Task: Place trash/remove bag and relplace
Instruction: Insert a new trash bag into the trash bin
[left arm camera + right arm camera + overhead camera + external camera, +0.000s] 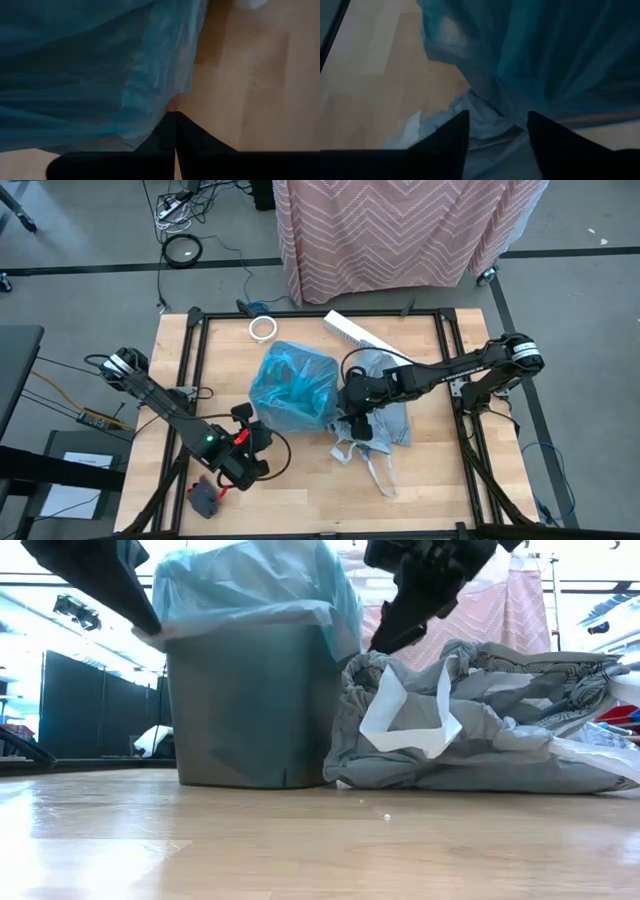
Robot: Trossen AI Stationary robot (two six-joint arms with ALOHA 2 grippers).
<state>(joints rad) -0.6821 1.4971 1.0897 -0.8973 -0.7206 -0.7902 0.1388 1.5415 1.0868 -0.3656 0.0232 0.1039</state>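
Right wrist view: your right gripper (497,131) stands with fingers parted, empty, at the turquoise bag (560,55) lining the bin (250,705) mid-table. Your left gripper (175,120), fingers pressed together on the bag's edge, sits at the bag's other side. The grey bag (385,405) lies crumpled beside the bin, toward the table's right edge.

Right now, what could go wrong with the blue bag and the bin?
1. The blue bag is only draped loosely over the bin, with folds hanging over the rim, so it might slip down inside when trash is dropped in.
2. The right tool is open right next to the bag, so its fingers could snag the thin plastic.
3. The old grey bag lies slumped against the bin, and an arm could catch its handles and drag it.
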